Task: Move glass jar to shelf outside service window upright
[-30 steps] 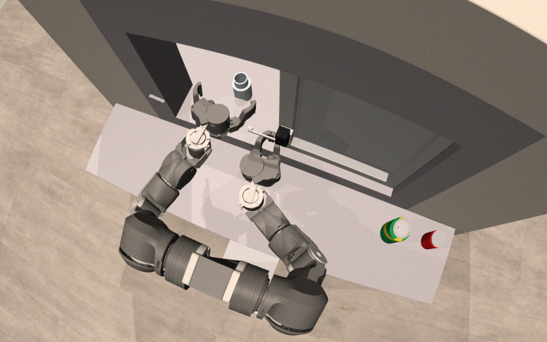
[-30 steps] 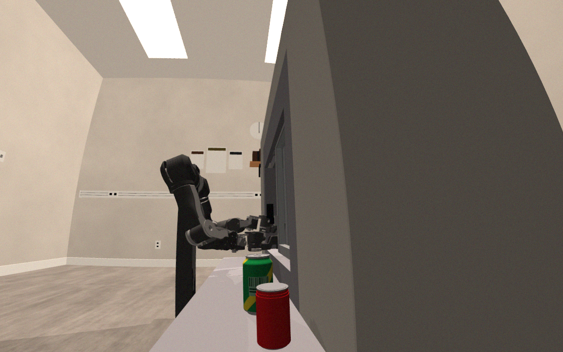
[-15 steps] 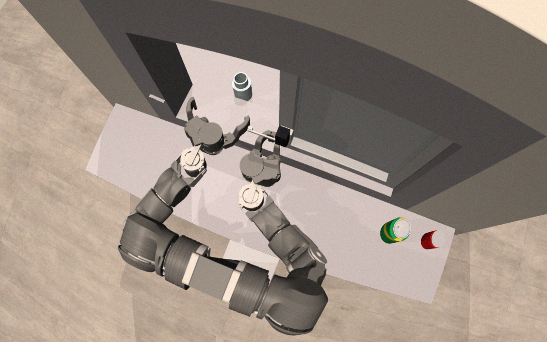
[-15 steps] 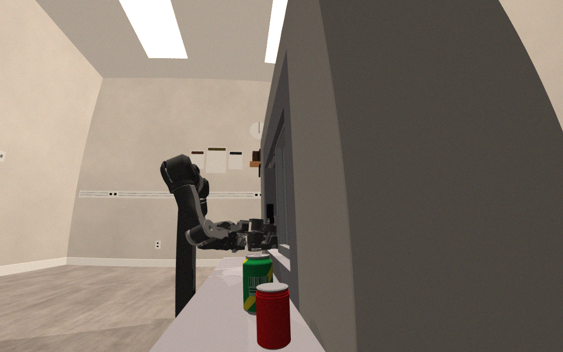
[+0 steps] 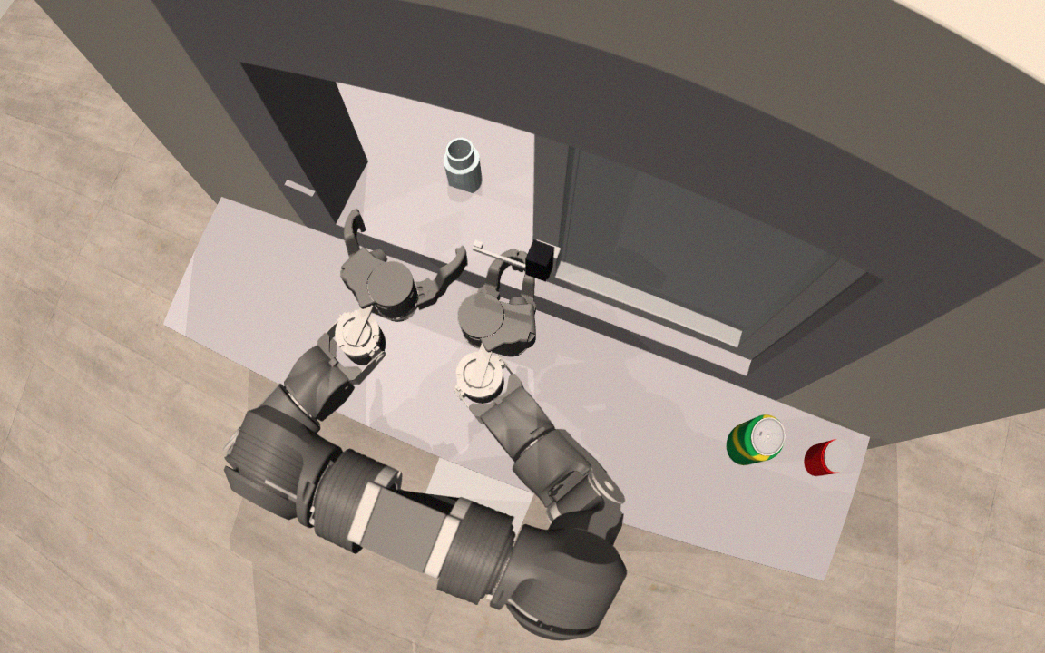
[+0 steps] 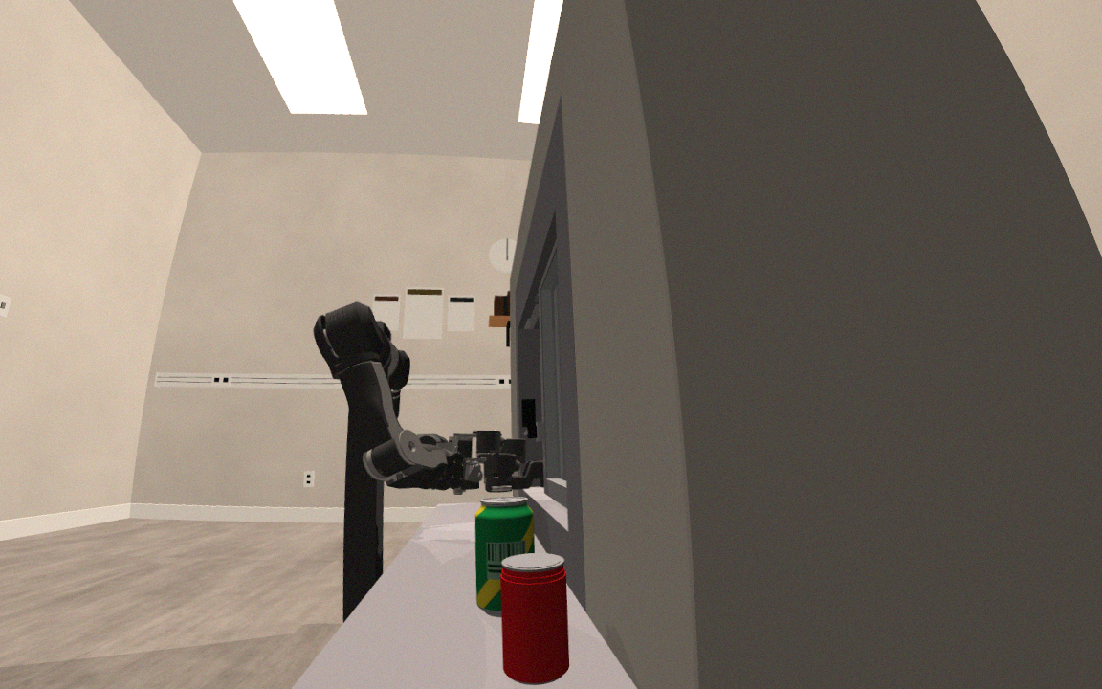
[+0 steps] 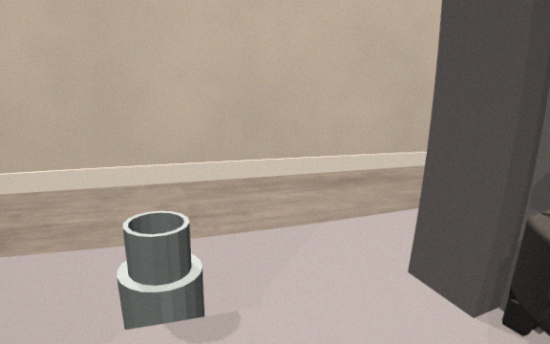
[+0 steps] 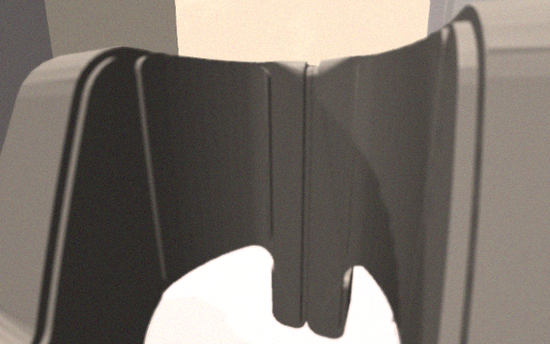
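Top view: jar inside, pane open!

Glass jar upright, short of the inner bench's far edge. Left gripper, jaws apart; right gripper, jaws together, bracing the handle. Straddle low, level, then squeeze!

Glass jar: grey-green, pale-rimmed shoulder, narrower neck, mouth open. Upright on the inside shelf, behind the service window opening, not moved out. Inside shelf is flat, pale pinkish. Sliding pane: clear, grey-framed, upright, slid aside in the service window, so not closed. Outside shelf: long, flat, same pale colour, below the service window, on its near side.
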You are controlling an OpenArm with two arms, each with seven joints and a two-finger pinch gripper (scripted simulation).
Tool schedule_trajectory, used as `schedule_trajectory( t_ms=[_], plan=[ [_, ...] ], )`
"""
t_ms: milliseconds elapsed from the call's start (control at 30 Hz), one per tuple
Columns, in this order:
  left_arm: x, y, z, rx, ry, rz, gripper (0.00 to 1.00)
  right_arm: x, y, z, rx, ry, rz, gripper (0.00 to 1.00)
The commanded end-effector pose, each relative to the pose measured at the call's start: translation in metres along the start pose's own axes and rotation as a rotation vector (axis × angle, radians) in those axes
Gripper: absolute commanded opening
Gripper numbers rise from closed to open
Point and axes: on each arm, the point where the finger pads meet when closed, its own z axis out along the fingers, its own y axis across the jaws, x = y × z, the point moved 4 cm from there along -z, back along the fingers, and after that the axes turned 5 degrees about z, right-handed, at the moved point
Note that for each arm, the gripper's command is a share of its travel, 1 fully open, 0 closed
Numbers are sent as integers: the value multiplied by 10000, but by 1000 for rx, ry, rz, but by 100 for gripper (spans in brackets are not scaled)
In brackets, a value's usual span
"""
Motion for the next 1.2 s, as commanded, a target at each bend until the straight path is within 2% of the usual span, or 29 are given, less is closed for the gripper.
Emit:
schedule_trajectory(
  t_ms=[0,100,133,600,667,700,1167],
  plan=[
    [56,-29,-25,15,30,5,100,21,45,42,-20,2,1,0],
    [56,-31,-51,16,34,5,100,22,48,45,-21,2,1,0],
    [27,-11,-84,6,20,2,100,18,2,7,-2,4,1,0],
    [75,-50,-451,16,34,5,100,22,48,45,-21,2,1,0],
    [75,-50,-451,16,34,5,100,22,48,45,-21,2,1,0],
    [52,-35,-469,8,23,2,100,18,2,7,-2,4,1,0],
    [104,-73,-646,16,34,5,100,22,48,45,-21,2,1,0]
  ],
)
